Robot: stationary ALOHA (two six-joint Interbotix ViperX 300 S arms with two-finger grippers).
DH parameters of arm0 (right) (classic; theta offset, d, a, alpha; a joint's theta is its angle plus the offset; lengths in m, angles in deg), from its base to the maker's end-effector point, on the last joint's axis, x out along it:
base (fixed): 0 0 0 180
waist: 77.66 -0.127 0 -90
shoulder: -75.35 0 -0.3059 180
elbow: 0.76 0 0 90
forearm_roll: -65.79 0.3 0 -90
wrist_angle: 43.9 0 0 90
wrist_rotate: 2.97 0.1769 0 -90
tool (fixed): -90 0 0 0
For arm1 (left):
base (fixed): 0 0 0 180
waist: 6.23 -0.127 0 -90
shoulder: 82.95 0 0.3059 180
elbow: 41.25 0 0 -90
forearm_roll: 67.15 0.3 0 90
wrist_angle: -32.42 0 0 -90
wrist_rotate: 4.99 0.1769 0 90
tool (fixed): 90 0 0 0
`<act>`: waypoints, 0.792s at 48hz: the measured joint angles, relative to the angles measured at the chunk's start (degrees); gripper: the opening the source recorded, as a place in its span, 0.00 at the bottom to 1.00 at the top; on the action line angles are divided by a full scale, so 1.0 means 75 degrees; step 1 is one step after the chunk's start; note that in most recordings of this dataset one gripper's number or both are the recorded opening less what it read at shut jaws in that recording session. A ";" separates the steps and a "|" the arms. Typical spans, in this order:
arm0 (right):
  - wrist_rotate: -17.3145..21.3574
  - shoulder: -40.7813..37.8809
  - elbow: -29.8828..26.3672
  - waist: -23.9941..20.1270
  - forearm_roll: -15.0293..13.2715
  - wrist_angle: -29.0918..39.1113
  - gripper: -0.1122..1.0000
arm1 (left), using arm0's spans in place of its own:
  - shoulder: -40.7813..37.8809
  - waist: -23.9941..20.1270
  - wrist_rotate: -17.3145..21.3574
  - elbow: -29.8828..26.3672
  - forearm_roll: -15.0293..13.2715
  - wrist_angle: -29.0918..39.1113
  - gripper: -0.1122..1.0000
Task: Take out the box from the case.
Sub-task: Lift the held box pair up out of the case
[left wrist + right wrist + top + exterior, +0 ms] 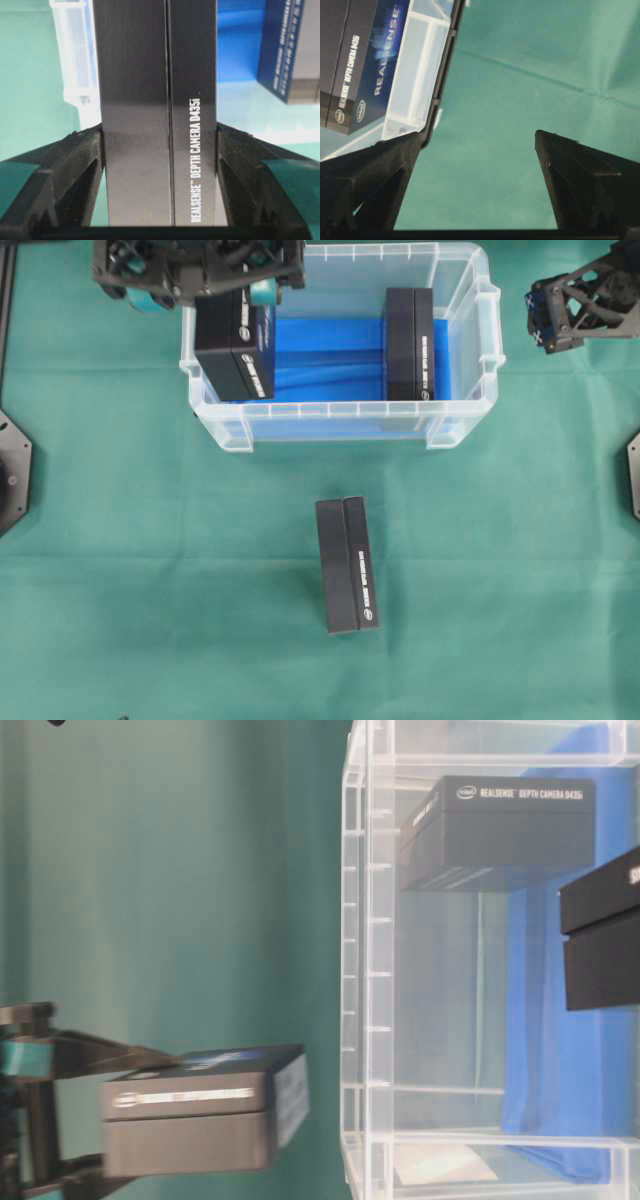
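Note:
My left gripper [215, 300] is shut on a black RealSense box [235, 345], its fingers pressing both long sides [160, 132]. The box hangs upright over the left end of the case [340, 425], a clear tub with a blue liner. In the table-level view the held box [190, 1120] is outside the case's rim [365, 970]. A second black box [410, 343] stands on edge inside the case at its right end. My right gripper [548, 320] hovers right of the case, open and empty [477, 136], above green cloth.
A third black box [347, 565] lies on the green cloth in front of the case. The case's corner [420, 75] is close to my right gripper's left finger. Black fixtures sit at the left [10, 475] and right [634, 475] table edges.

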 measured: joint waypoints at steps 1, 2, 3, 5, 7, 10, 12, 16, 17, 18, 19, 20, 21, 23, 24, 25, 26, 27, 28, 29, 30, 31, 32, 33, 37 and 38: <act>0.0000 0.0000 0.0000 0.0000 0.0000 0.0012 0.94 | 0.0000 0.0000 0.0023 -0.0070 0.0000 0.0070 0.65; 0.0000 0.0000 0.0000 0.0000 0.0000 0.0012 0.94 | 0.0000 0.0012 0.0059 -0.0152 0.0000 0.0105 0.65; 0.0000 0.0000 0.0000 0.0000 0.0000 0.0012 0.94 | -0.0012 0.0012 0.0082 -0.0234 0.0012 0.0164 0.65; 0.0000 0.0000 0.0000 0.0000 0.0000 0.0012 0.94 | -0.0023 0.0000 0.0117 -0.0363 0.0012 0.0246 0.65; 0.0000 0.0000 0.0000 0.0000 0.0000 0.0000 0.94 | -0.0047 0.0000 0.0152 -0.0492 0.0012 0.0328 0.65; 0.0000 0.0000 0.0000 0.0000 -0.0012 0.0012 0.94 | -0.0094 0.0000 0.0211 -0.0668 0.0012 0.0445 0.65; 0.0000 0.0000 0.0000 0.0000 -0.0012 0.0000 0.94 | -0.0129 0.0012 0.0246 -0.0762 0.0012 0.0504 0.65; 0.0012 0.0000 0.0000 0.0000 0.0000 0.0000 0.94 | -0.0176 0.0000 0.0281 -0.0867 0.0023 0.0621 0.65; 0.0012 0.0000 0.0000 0.0000 0.0000 0.0012 0.94 | -0.0176 0.0012 0.0270 -0.0891 0.0023 0.0645 0.65; 0.0012 -0.0012 0.0000 -0.0012 -0.0012 0.0012 0.94 | -0.0176 0.0000 0.0270 -0.0902 0.0023 0.0656 0.65; 0.0012 0.0000 0.0000 0.0000 0.0000 0.0012 0.94 | -0.0188 0.0012 0.0270 -0.0902 0.0023 0.0656 0.65; 0.0012 0.0000 0.0000 0.0000 -0.0012 0.0012 0.94 | -0.0188 0.0012 0.0258 -0.0902 0.0023 0.0656 0.65; 0.0012 0.0000 0.0000 0.0000 -0.0012 0.0000 0.94 | -0.0188 0.0012 0.0270 -0.0902 0.0035 0.0656 0.65; 0.0012 0.0000 0.0000 -0.0012 -0.0012 0.0012 0.94 | -0.0188 0.0012 0.0270 -0.0902 0.0035 0.0668 0.65; 0.0012 0.0000 0.0000 0.0000 -0.0012 0.0012 0.94 | -0.0188 0.0012 0.0270 -0.0902 0.0035 0.0668 0.65; 0.0012 -0.0012 0.0000 -0.0012 0.0000 0.0012 0.94 | -0.0188 0.0012 0.0270 -0.0902 0.0035 0.0668 0.65; 0.0012 0.0000 0.0000 -0.0012 -0.0012 0.0012 0.94 | -0.0188 0.0012 0.0270 -0.0902 0.0047 0.0668 0.65; 0.0012 0.0000 0.0000 -0.0012 -0.0012 0.0000 0.94 | -0.0188 0.0012 0.0270 -0.0902 0.0047 0.0668 0.65; 0.0012 0.0000 0.0000 0.0000 0.0000 0.0012 0.94 | -0.0188 0.0012 0.0270 -0.0902 0.0047 0.0668 0.65; 0.0012 -0.0012 0.0000 -0.0012 0.0000 0.0012 0.94 | -0.0188 0.0012 0.0270 -0.0902 0.0047 0.0680 0.65; 0.0012 0.0000 0.0000 -0.0012 -0.0012 0.0000 0.94 | -0.0188 0.0012 0.0270 -0.0902 0.0047 0.0668 0.65; 0.0012 0.0000 0.0000 0.0000 -0.0012 0.0000 0.94 | -0.0188 0.0012 0.0270 -0.0902 0.0059 0.0680 0.65; 0.0012 -0.0012 0.0000 -0.0012 0.0000 0.0012 0.94 | -0.0188 0.0012 0.0270 -0.0902 0.0059 0.0680 0.65; 0.0012 0.0000 0.0000 -0.0012 -0.0012 0.0012 0.94 | -0.0188 0.0012 0.0270 -0.0902 0.0059 0.0680 0.65; 0.0012 0.0000 0.0000 -0.0012 -0.0012 0.0012 0.94 | -0.0188 0.0012 0.0270 -0.0902 0.0059 0.0680 0.65; 0.0012 0.0000 0.0000 -0.0012 -0.0012 0.0012 0.94 | -0.0188 0.0012 0.0270 -0.0902 0.0059 0.0691 0.65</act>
